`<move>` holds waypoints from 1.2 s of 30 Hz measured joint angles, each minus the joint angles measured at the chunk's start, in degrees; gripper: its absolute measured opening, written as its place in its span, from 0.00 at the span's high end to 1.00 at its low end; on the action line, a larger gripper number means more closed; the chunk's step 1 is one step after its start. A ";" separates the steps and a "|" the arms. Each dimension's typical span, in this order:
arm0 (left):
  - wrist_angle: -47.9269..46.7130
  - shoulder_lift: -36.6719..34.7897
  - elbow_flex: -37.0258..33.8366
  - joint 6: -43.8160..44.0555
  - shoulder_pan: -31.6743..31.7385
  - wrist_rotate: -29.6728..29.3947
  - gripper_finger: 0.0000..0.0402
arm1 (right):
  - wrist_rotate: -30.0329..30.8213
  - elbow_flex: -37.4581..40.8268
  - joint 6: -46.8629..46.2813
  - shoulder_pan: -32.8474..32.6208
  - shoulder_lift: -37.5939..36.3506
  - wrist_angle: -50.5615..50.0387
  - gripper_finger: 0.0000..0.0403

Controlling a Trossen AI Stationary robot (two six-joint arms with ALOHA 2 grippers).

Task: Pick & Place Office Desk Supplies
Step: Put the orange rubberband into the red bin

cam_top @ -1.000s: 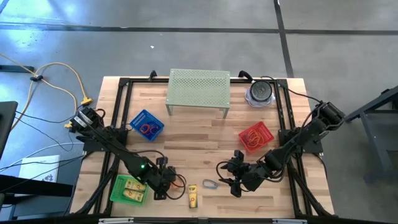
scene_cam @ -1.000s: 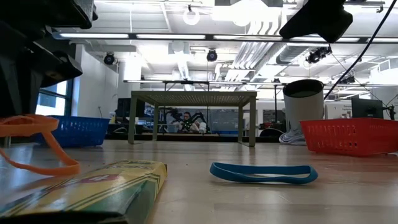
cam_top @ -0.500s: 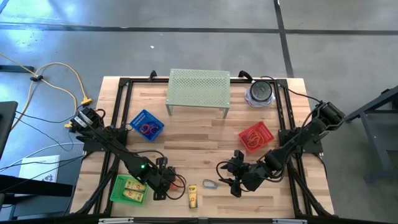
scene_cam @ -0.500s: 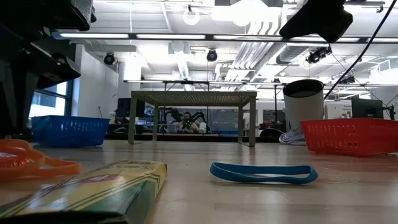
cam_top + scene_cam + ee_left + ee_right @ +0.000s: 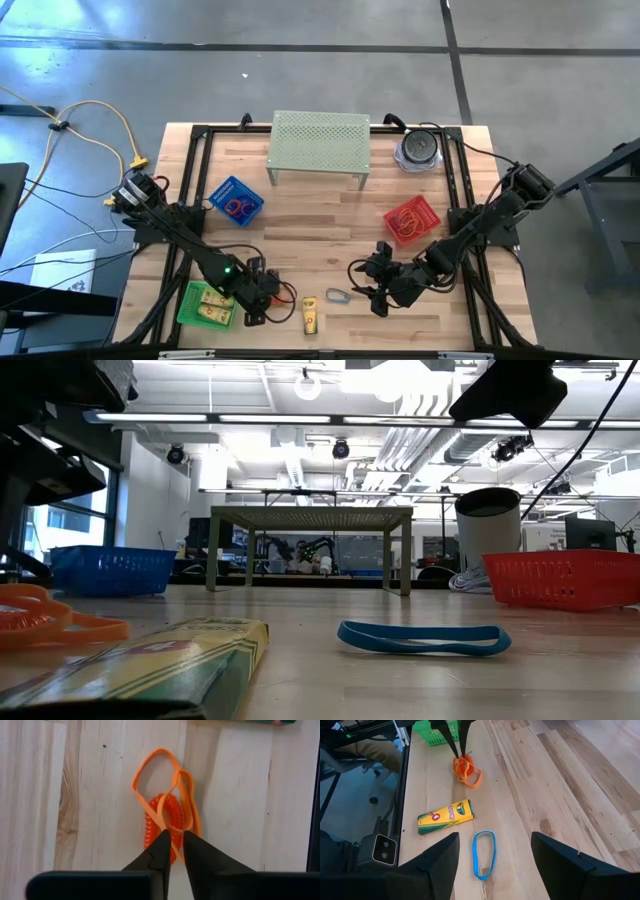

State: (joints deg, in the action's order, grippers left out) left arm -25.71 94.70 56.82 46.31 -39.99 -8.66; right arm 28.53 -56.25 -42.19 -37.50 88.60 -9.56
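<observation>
At the table's left front corner sits a small green mesh basket (image 5: 206, 305) with yellow blocks already in it. Just beside it the left gripper (image 5: 262, 297) hangs over a tangle of thin orange rubber loops (image 5: 167, 805) and a coiled orange band (image 5: 162, 822) lying on the wood; its jaws look nearly together around a strand, though I cannot tell whether they truly grip it. Next along lie a yellow rectangular crayon box (image 5: 310, 314) and a thin blue rubber loop (image 5: 338, 295), both loose on the table. The right gripper (image 5: 366, 282) waits by the blue loop, jaws apart and empty. The blue basket (image 5: 234, 199) and red basket (image 5: 411, 220) already hold loops. By my reckoning, the sorting is mostly done, with these few pieces left.
</observation>
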 joint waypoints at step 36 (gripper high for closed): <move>0.17 2.75 -0.02 0.00 1.40 2.77 0.74 | 0.00 0.00 0.00 0.01 0.00 0.00 0.41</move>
State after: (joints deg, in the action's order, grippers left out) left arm -25.54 97.45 56.80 46.30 -38.58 -5.90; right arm 28.53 -56.25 -42.19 -37.50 88.60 -9.56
